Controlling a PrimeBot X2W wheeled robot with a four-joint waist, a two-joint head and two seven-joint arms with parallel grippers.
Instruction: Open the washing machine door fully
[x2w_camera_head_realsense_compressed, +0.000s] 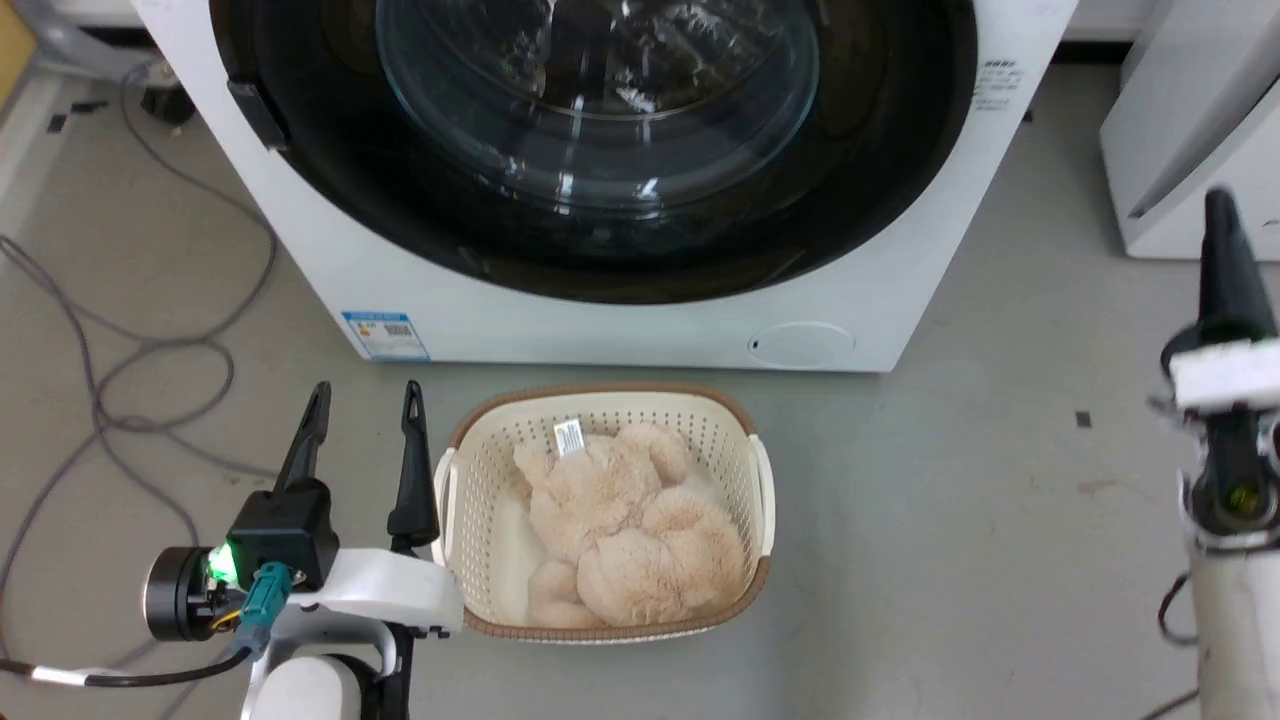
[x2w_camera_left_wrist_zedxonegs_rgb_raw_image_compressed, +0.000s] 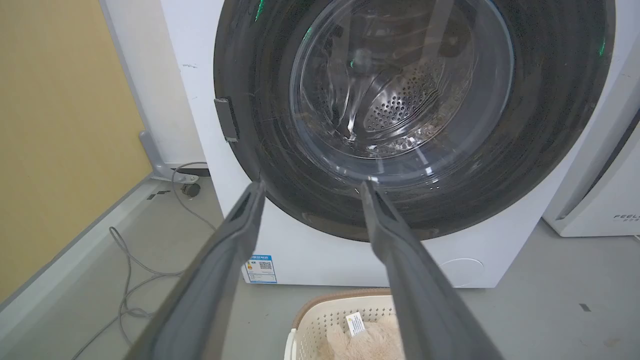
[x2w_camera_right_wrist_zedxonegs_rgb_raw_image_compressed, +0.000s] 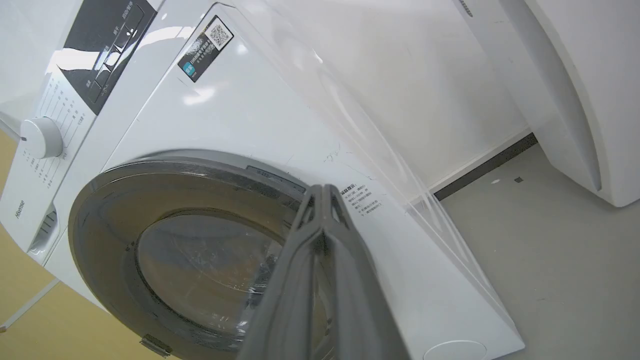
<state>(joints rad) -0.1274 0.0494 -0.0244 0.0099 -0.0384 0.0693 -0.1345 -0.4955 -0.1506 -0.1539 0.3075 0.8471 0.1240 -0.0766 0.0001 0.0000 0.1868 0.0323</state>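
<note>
The washing machine (x2w_camera_head_realsense_compressed: 620, 335) stands straight ahead, and the washing machine door (x2w_camera_head_realsense_compressed: 880, 170) lies flush against its front, glossy black around a clear glass bowl. A small dark handle tab (x2w_camera_head_realsense_compressed: 258, 115) sits on the door's left rim. My left gripper (x2w_camera_head_realsense_compressed: 365, 400) is open low on the floor side, short of the machine, with nothing between its fingers. In the left wrist view it (x2w_camera_left_wrist_zedxonegs_rgb_raw_image_compressed: 311, 186) points at the door's (x2w_camera_left_wrist_zedxonegs_rgb_raw_image_compressed: 550, 125) lower part. My right gripper (x2w_camera_head_realsense_compressed: 1222, 215) is shut and empty, off to the machine's right. The right wrist view has its closed tips (x2w_camera_right_wrist_zedxonegs_rgb_raw_image_compressed: 322, 191) before the door (x2w_camera_right_wrist_zedxonegs_rgb_raw_image_compressed: 110, 210).
A cream laundry basket (x2w_camera_head_realsense_compressed: 600, 393) holding a beige plush toy (x2w_camera_head_realsense_compressed: 620, 520) sits on the floor just in front of the machine, beside my left arm. Grey cables (x2w_camera_head_realsense_compressed: 100, 370) loop on the floor at left. Another white appliance (x2w_camera_head_realsense_compressed: 1180, 150) stands at right.
</note>
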